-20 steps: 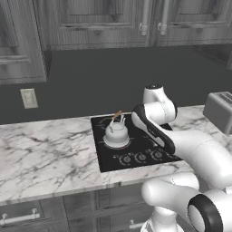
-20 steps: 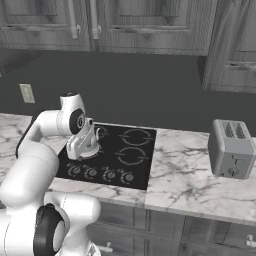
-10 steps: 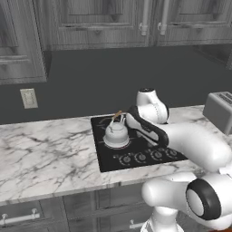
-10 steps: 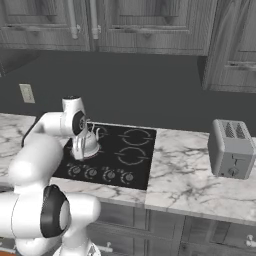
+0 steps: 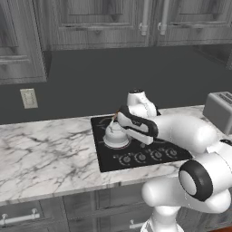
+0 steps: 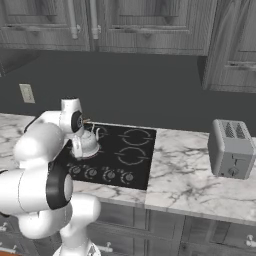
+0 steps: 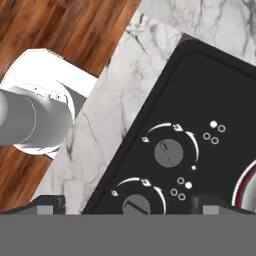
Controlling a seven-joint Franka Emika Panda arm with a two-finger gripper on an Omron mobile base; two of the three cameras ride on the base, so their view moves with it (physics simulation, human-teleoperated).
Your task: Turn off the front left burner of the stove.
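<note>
Marble counter [image 5: 45, 154] | kettle [image 5: 116, 135] hides front left burner | hand [image 7: 127, 202] tips cropped

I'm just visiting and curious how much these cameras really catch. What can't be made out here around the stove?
- Front left burner: hand view cuts it at the right edge, leaving a sliver of red rim.
- Lower knob: hand view, partly hidden by the grey band at the bottom.
- Gripper: just its tips show, wide apart.
- Knob markings: too small in both base views.
- Burner under the kettle: the kettle and arm cover it.

Marble counter [image 5: 45, 154] carries stove [image 6: 142, 155] and toaster [image 6: 230, 149].
</note>
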